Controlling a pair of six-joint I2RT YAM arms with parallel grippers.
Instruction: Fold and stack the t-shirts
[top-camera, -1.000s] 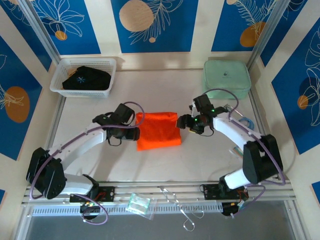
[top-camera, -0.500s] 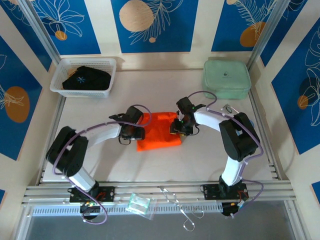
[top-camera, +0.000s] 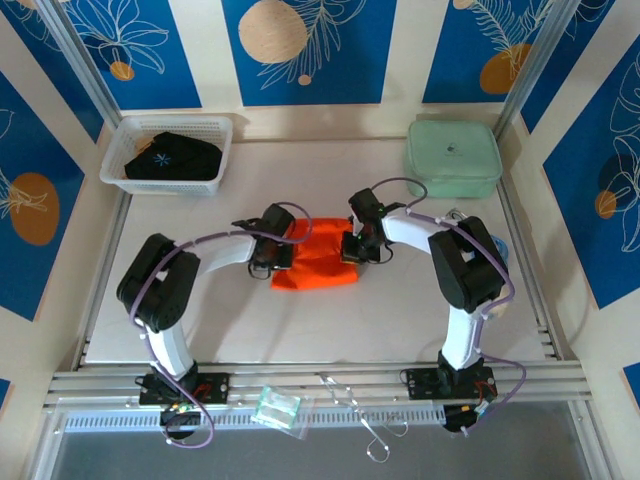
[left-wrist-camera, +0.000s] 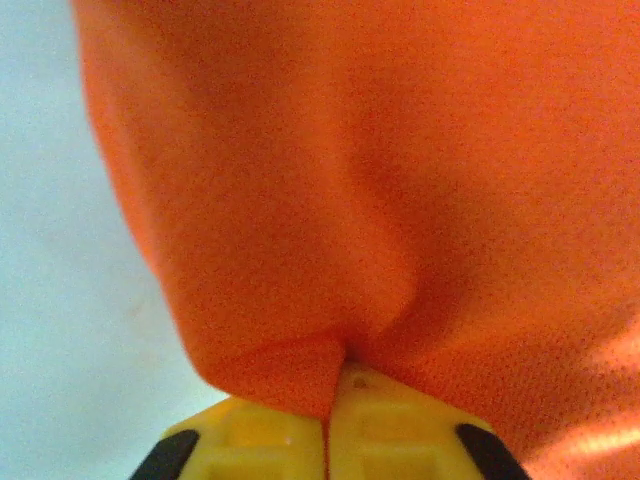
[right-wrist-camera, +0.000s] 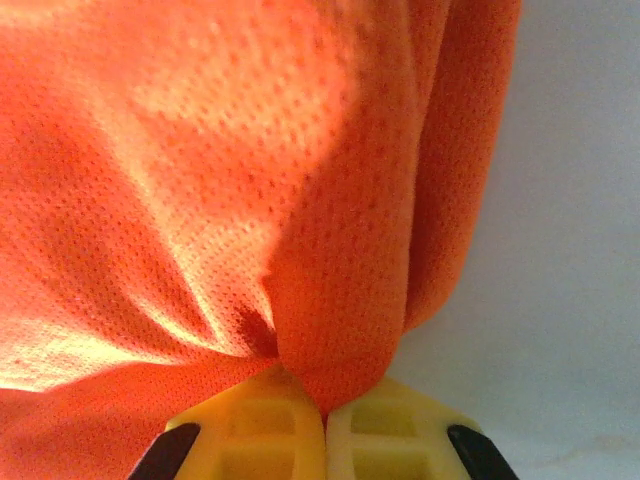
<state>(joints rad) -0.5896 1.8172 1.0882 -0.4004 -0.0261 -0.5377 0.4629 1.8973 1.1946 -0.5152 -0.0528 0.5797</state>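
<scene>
**Both grippers now pinch the orange shirt's side edges**

The left gripper (left-wrist-camera: 328, 405) has its yellow jaws pressed together on a pleat of the plain bright orange knit t-shirt (left-wrist-camera: 360, 190). The right gripper (right-wrist-camera: 325, 405) is clamped the same way on a ridge of that cloth at the opposite side. A second ago both stood with jaws apart, just off the shirt's left and right edges. Since then the arms have swung inward and bitten down.

From overhead, the folded orange bundle lies mid-way across the pale table (top-camera: 300, 320), between the two grippers. It looks narrower and more bunched than the flat rectangle it was (the pinches have drawn its sides in).

This reads as a two-handed hold made ready for a further fold or a lift. The next move probably calls for both arms travelling together, or the thin cloth may slip out or the fold may come undone.

The black t-shirt with a small light-blue mark (top-camera: 172, 158) sits heaped in the white plastic mesh basket (top-camera: 222, 130) at the far left corner, well apart. It is not yet folded, so the stack is unbuilt.
</scene>
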